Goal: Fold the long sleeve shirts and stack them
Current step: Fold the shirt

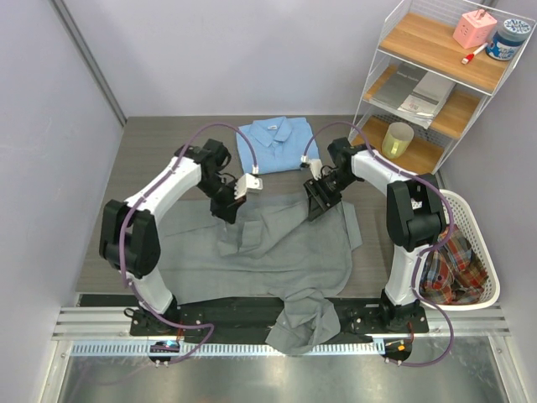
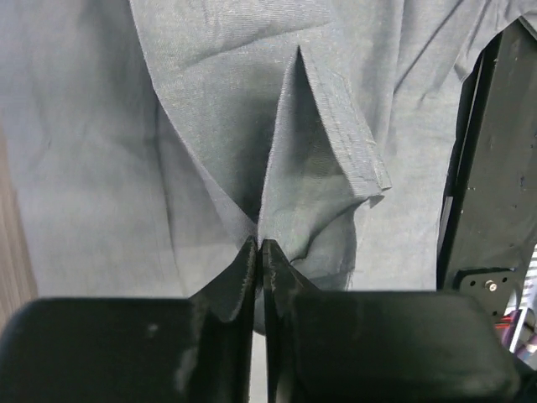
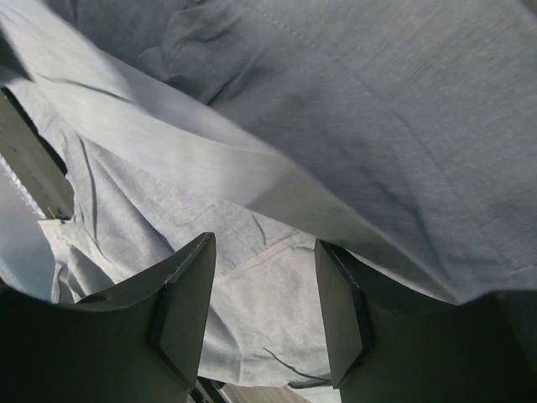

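The grey long sleeve shirt (image 1: 285, 248) lies spread and rumpled across the middle of the table, one sleeve (image 1: 306, 323) hanging over the near edge. The light blue long sleeve shirt (image 1: 273, 143) lies folded at the back, collar up. My left gripper (image 1: 228, 210) is at the grey shirt's upper left edge. In the left wrist view it (image 2: 259, 243) is shut on a raised pinch of grey cloth (image 2: 310, 168). My right gripper (image 1: 319, 206) is at the shirt's upper right. In the right wrist view it (image 3: 264, 243) stands open over grey cloth (image 3: 277, 294), with a fold (image 3: 210, 159) just ahead.
A white wire shelf (image 1: 436, 75) stands at the back right with a yellow cup (image 1: 397, 139), booklets, a pink box and a blue jar. A white basket (image 1: 470, 252) holding plaid cloth sits right of the right arm. Grey walls close in the left and back.
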`<action>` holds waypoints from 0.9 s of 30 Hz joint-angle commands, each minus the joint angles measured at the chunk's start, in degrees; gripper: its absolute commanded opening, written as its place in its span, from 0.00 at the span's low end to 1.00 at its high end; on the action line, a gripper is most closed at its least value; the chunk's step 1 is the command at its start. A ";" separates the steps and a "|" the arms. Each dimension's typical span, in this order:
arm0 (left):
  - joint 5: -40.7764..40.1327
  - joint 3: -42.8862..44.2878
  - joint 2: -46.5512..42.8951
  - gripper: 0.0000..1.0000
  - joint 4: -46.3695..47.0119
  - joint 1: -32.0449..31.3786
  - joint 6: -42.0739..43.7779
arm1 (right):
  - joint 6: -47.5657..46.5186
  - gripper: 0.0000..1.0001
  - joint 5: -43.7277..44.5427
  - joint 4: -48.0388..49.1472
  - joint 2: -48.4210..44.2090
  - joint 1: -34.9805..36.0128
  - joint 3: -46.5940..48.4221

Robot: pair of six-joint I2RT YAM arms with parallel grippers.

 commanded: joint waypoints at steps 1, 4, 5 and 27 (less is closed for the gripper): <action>0.31 -2.75 -3.52 0.12 -1.62 4.05 -4.34 | -0.43 0.56 2.67 1.07 -0.77 -0.21 2.42; -0.49 -5.74 -4.05 0.18 1.10 4.50 -4.35 | -1.04 0.55 4.25 0.54 0.20 -0.12 2.33; -0.31 -6.44 -3.70 0.20 1.80 4.50 -4.61 | -1.39 0.54 4.25 0.02 0.38 -0.12 2.77; 1.10 6.12 12.12 0.51 5.59 3.18 -4.62 | -1.22 0.61 3.02 4.23 5.47 5.06 14.10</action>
